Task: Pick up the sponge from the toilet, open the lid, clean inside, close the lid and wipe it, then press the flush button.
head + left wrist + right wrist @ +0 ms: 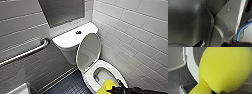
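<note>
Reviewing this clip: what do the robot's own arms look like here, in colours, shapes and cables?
The right arm is black and slim, blockier at its tip beside the sponge. The left wrist view shows a wide dark grey plate with a rounded corner, a lighter grey jointed bar and a thin blue cable. No markings can be read.

Glossy ceramic toilet (pixel 75 40); matt porous sponge (pixel 224 70).
</note>
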Robot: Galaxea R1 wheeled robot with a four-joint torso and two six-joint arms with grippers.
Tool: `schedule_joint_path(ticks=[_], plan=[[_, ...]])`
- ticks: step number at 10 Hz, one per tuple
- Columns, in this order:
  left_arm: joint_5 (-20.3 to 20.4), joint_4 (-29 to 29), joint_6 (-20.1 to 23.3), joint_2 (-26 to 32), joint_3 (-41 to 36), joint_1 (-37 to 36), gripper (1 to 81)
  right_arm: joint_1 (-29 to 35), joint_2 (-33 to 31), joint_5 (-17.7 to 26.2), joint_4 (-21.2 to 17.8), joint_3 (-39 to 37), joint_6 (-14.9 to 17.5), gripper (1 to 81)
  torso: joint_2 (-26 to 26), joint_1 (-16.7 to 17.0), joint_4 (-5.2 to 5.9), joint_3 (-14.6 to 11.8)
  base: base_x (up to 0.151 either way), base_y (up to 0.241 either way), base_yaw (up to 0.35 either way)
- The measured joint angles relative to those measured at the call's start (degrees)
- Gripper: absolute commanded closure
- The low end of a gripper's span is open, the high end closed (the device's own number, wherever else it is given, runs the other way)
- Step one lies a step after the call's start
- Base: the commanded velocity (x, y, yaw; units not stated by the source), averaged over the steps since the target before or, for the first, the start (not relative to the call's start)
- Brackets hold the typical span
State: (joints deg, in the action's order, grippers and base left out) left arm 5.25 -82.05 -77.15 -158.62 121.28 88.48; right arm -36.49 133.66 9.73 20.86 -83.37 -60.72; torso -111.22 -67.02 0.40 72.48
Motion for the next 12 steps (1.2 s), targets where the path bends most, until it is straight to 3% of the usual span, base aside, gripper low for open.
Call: schedule_joint_path(ticks=[4, 8, 12], plan=[[0.6, 0.0, 0.2, 0.0, 0.2, 0.0, 1.0, -6.6, -7.6, -6.3, 1.3, 3.4, 0.2, 81.1, 0.0, 0.0, 0.00, 0.0, 0.000, 0.000, 0.000], [0.7, 0.0, 0.4, 0.0, 0.3, 0.0, 1.0, -11.3, -18.8, -8.6, 2.4, 6.6, 0.3, 81.1, 0.0, 0.0, 0.02, 0.0, 0.000, 0.000, 0.000], [0.7, 0.0, 0.6, 0.0, 0.3, 0.0, 1.0, -14.1, -25.2, -9.3, 2.7, 13.3, 0.3, 81.1, 0.0, 0.0, 0.02, 0.0, 0.000, 0.000, 0.000]])
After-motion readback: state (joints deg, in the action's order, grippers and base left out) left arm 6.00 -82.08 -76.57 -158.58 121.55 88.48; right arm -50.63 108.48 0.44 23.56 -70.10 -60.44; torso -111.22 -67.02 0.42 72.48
